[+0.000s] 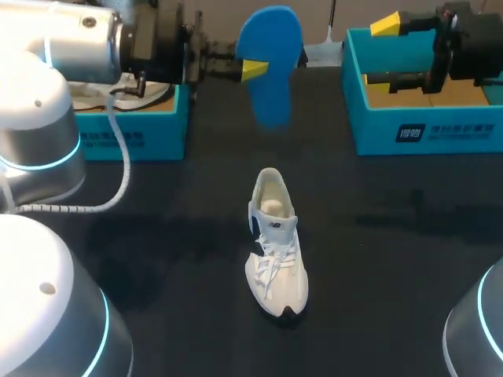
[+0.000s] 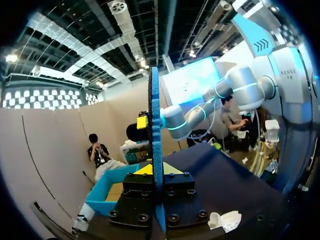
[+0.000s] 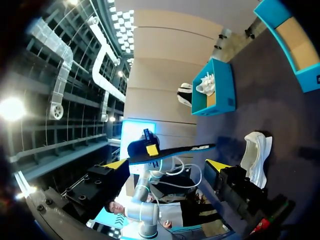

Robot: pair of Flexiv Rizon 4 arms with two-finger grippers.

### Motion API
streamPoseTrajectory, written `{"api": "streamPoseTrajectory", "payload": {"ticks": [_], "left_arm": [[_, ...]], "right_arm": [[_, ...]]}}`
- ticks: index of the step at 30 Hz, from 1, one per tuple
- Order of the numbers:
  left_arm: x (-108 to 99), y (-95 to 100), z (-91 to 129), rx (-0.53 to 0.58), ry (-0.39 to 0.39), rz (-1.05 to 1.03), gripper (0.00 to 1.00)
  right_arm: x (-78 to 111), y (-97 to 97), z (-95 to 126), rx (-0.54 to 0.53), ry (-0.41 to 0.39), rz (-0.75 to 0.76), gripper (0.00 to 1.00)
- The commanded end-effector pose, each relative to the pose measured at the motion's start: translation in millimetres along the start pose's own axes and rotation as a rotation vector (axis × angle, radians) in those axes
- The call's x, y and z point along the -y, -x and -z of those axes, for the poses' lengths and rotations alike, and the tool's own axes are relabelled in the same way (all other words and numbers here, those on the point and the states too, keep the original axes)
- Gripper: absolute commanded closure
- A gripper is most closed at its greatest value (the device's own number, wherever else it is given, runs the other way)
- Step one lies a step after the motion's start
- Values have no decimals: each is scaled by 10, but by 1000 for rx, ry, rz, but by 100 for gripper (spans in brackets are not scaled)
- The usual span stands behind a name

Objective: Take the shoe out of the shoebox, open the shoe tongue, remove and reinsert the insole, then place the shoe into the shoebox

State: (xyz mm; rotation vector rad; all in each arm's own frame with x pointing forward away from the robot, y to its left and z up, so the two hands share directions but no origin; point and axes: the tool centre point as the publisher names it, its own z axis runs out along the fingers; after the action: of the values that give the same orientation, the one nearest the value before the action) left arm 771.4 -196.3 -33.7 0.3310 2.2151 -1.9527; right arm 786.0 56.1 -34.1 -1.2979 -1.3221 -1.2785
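Observation:
A white lace-up shoe (image 1: 276,245) stands on the black table near its middle, toe toward me and tongue lifted; it also shows in the right wrist view (image 3: 255,155). My left gripper (image 1: 253,69) is high above the table's far side, shut on the blue insole (image 1: 272,63). In the left wrist view the insole (image 2: 155,125) stands edge-on between the yellow tips of that gripper (image 2: 154,170). My right gripper (image 1: 383,55) hangs open and empty over the right teal shoebox (image 1: 424,126). Between its own spread fingers (image 3: 167,165) the insole (image 3: 172,149) shows some way ahead.
A second teal box (image 1: 134,133) at the back left holds another white shoe (image 3: 206,83). The right box (image 3: 295,47) has a bare cardboard floor. Cables hang from my left arm over the table's left side.

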Motion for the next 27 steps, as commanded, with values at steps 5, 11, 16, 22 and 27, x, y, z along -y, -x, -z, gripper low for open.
{"api": "streamPoseTrajectory", "payload": {"ticks": [5,11,16,22,27], "left_arm": [[18,87,-67,-125,-107,1404,100],[18,87,-67,-125,-107,1404,100],[18,87,-67,-125,-107,1404,100],[-121,26,-131,-133,-93,1629,100],[-287,-29,-191,-179,-57,1892,100]], "right_arm": [[-3,6,-12,1,0,0,0],[-3,6,-12,1,0,0,0],[-3,6,-12,1,0,0,0],[-3,6,-12,1,0,0,0],[-3,6,-12,1,0,0,0]]}}
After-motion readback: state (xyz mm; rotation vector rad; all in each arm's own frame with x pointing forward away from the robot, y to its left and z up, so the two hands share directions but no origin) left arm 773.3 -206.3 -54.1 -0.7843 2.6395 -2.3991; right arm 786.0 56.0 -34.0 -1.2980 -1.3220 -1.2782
